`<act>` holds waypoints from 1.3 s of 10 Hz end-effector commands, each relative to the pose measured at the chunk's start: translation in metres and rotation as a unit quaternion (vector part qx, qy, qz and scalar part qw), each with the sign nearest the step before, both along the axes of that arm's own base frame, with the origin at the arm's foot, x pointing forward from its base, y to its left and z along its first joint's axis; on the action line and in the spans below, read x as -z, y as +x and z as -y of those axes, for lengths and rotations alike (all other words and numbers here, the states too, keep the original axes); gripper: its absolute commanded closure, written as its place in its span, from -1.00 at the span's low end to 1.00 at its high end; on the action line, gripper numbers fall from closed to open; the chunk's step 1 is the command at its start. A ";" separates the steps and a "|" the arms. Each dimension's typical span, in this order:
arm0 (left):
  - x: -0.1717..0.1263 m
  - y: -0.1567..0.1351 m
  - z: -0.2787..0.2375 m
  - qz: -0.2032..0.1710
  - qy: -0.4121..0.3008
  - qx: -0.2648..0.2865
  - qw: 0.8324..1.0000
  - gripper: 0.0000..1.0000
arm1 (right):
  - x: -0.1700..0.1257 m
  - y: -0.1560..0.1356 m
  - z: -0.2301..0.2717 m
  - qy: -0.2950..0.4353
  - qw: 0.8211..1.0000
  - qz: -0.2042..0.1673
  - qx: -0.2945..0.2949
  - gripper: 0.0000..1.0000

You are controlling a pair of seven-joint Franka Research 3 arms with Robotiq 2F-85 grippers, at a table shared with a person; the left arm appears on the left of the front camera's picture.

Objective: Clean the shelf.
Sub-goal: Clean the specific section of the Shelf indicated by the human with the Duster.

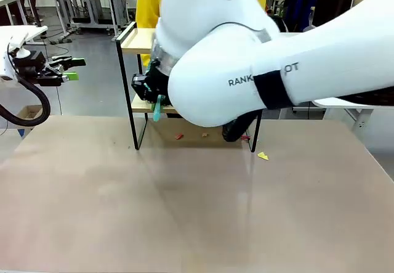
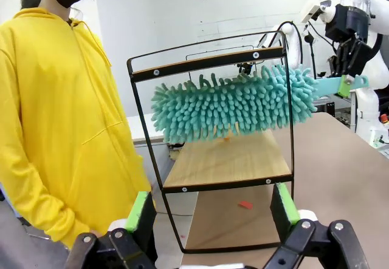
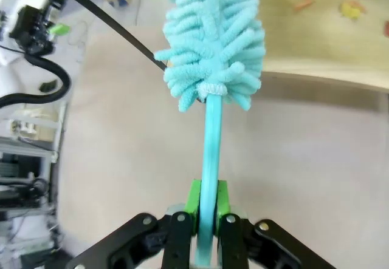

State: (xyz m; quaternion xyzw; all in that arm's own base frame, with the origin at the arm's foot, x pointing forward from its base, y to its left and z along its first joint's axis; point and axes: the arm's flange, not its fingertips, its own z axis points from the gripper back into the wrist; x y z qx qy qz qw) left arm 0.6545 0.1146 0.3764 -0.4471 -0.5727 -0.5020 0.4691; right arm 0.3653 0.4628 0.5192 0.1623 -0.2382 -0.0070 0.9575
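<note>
- The shelf (image 1: 138, 40) stands at the far middle of the brown table (image 1: 184, 211), and its black legs rest on the table top.
- The big white right arm (image 1: 258, 57) reaches across in front of the shelf and hides most of it in the front view.
- The right gripper (image 3: 206, 197) is closed tight on the thin teal handle of a teal fluffy duster (image 3: 213, 44); the green pads press on the handle from both sides.
- In the left wrist view the duster head (image 2: 234, 102) lies level between the two wooden boards, just under the top board and above the lower board (image 2: 228, 163).
- I cannot tell if the head touches the top board.
- The left gripper (image 2: 213, 211) is wide open and holds nothing. It waits at the left side, well apart from the shelf.
- A small orange crumb (image 2: 226, 139) lies on the lower board.
- A red scrap (image 2: 245, 204) lies on the table under the shelf, and a yellow scrap (image 1: 263, 156) lies near its right leg.
- A person in a yellow hoodie (image 2: 61, 99) stands beyond the far side of the shelf.
</note>
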 end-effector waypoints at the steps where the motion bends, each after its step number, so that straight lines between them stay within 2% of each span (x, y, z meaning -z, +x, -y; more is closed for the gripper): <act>1: -0.004 -0.002 0.000 0.002 0.001 0.001 1.000 -1.00 | 0.001 0.019 -0.052 -0.018 1.000 -0.002 0.002 0.74; 5: -0.004 -0.002 0.000 0.002 0.001 0.001 1.000 -1.00 | 0.026 0.036 -0.062 -0.018 1.000 -0.021 0.004 0.74; 8: -0.004 -0.002 0.000 0.002 0.001 0.001 1.000 -1.00 | 0.034 0.035 -0.060 -0.020 0.999 -0.045 0.017 0.74; 9: -0.004 -0.002 0.000 0.002 0.001 0.001 1.000 -1.00 | 0.040 0.038 -0.053 -0.027 0.999 -0.032 -0.010 0.74; 13: -0.004 -0.002 0.000 0.002 0.001 0.001 1.000 -1.00 | 0.040 0.039 -0.055 -0.030 0.999 -0.034 -0.006 0.74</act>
